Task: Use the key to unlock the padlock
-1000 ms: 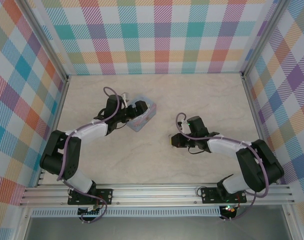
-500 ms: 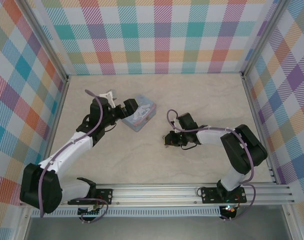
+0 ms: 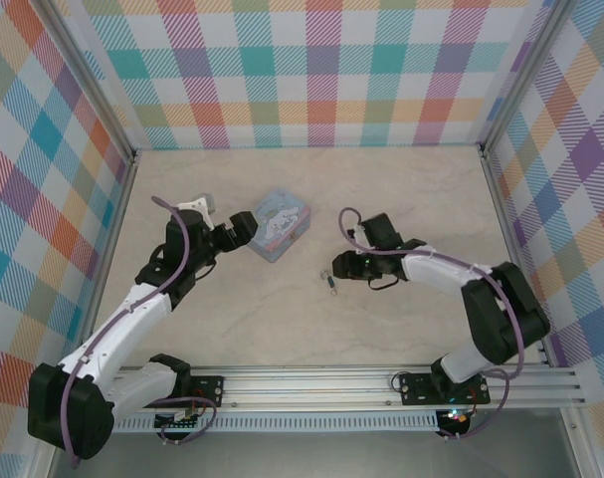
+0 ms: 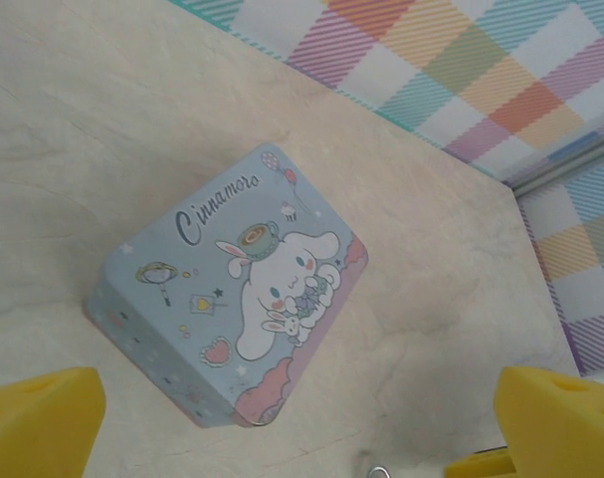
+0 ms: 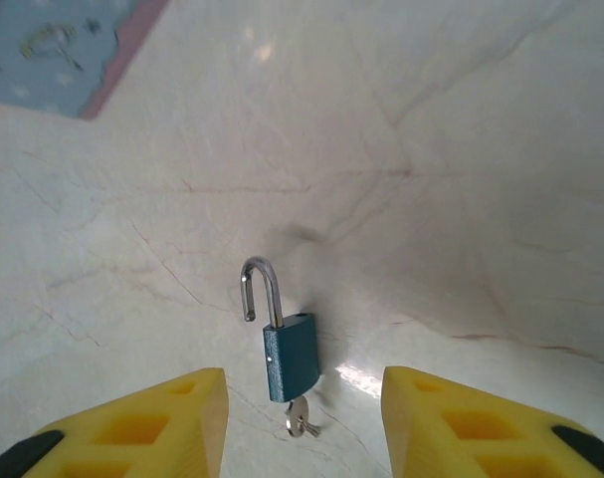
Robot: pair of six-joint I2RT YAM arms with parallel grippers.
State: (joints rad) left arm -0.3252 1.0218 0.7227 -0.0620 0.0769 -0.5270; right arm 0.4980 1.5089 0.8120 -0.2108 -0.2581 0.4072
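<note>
Padlock (image 5: 290, 357) lies flat on the table (image 5: 461, 179), right betw. the right gripper's (image 3: 339, 267) yellow fingers (image 5: 132, 428) and touching neither. Those jaws stand moderately apart, holding nothing. Key (image 5: 300, 418) sits at the body's near end, apparently in the keyhole. Long axis runs straight away from our wrist: key, body, then shackle (image 5: 259, 289) farthest. Its short leg looks free of the body, so we judge it prob. sprung. Right arm is clearly nearer. Bare table all round the lock. Further off sits the blue tin (image 3: 280, 224), w/ the left gripper (image 3: 240, 227) just beside it, jaws fully wide, empty. Checked walls (image 3: 321, 80) are well apart.
</note>
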